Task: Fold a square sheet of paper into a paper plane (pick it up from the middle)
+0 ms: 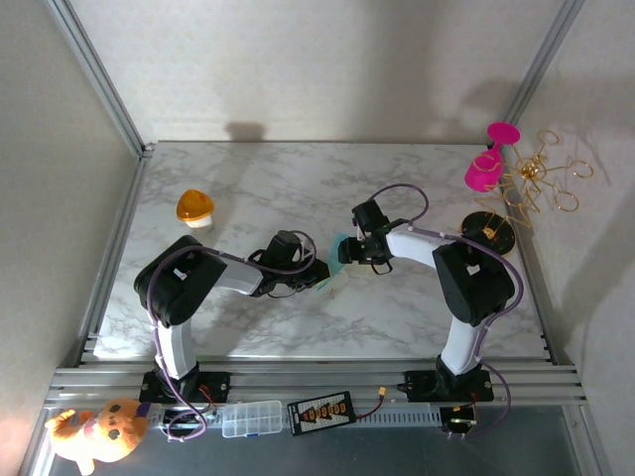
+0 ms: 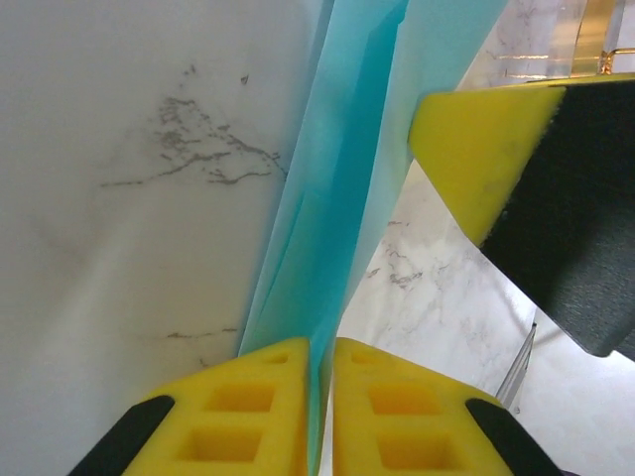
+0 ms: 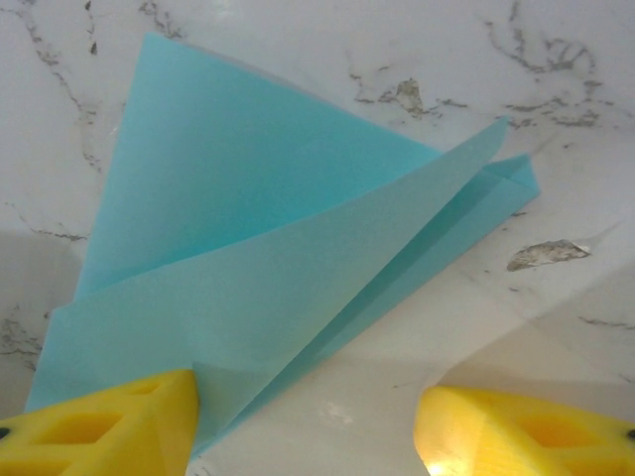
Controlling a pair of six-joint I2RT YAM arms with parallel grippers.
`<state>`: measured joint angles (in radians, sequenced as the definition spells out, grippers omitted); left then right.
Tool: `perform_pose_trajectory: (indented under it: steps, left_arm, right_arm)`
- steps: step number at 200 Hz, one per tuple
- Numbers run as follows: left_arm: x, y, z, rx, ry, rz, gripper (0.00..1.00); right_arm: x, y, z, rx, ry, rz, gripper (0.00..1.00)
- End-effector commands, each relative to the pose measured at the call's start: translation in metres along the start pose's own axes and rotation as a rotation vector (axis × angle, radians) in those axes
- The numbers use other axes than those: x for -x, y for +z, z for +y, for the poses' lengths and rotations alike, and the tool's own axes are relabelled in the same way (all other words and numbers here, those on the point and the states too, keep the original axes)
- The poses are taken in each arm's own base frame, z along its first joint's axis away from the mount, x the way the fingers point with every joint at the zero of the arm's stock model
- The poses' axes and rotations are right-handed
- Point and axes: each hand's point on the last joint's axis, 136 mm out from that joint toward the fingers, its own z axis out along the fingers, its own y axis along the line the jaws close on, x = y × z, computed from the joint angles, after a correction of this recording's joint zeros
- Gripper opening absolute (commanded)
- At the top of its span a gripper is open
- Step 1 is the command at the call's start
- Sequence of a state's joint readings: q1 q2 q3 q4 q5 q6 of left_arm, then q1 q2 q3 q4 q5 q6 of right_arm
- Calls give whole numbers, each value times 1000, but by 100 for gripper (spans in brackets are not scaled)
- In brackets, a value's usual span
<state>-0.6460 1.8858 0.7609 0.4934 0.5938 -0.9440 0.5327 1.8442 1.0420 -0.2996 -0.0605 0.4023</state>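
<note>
Folded blue paper (image 3: 278,238) at the middle of the tabletop (image 1: 298,178).
The left jaws are clenched on its creased edge; the right jaws stand spread, one yellow pad (image 3: 119,421) perhaps touching a corner.

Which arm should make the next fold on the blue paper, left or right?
Right, probably. The left gripper is shut on the paper, pinning it, while the right gripper is open with the paper's loose flap against one finger, free to fold it.
</note>
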Motion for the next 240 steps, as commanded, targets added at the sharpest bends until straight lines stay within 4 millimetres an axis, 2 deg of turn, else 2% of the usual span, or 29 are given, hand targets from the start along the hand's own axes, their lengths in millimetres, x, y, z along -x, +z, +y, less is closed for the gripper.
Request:
perform_pose_trajectory:
  steps: [1,60,80,97,122,154,179,192,210,240]
  left_arm:
    - [-16,11,53,158,-59,31,14]
    - [-18,11,59,175,-71,33,12]
    - [-19,11,62,182,-71,36,11]
    - [-20,11,65,189,-72,40,10]
    - [-22,12,68,197,-73,45,10]
    - [-23,12,71,206,-72,48,10]
    - [-24,12,72,209,-70,52,10]
    - [-24,12,71,208,-69,54,10]
    - [-23,12,70,207,-67,53,10]
    - [-23,13,70,206,-65,56,10]
  right_arm:
    - [-77,49,-54,-188,34,236,64]
    - [-76,50,-52,-181,40,240,62]
    - [-69,47,-44,-152,39,226,62]
    - [-56,39,-35,-118,38,193,63]
    - [-21,15,-12,-40,29,93,66]
    - [25,-36,17,84,23,-96,69]
    - [34,-70,40,229,-16,-219,70]
    - [31,-81,52,315,-31,-255,67]
    - [23,-88,64,418,-26,-258,59]
    - [10,-81,79,534,8,-196,36]
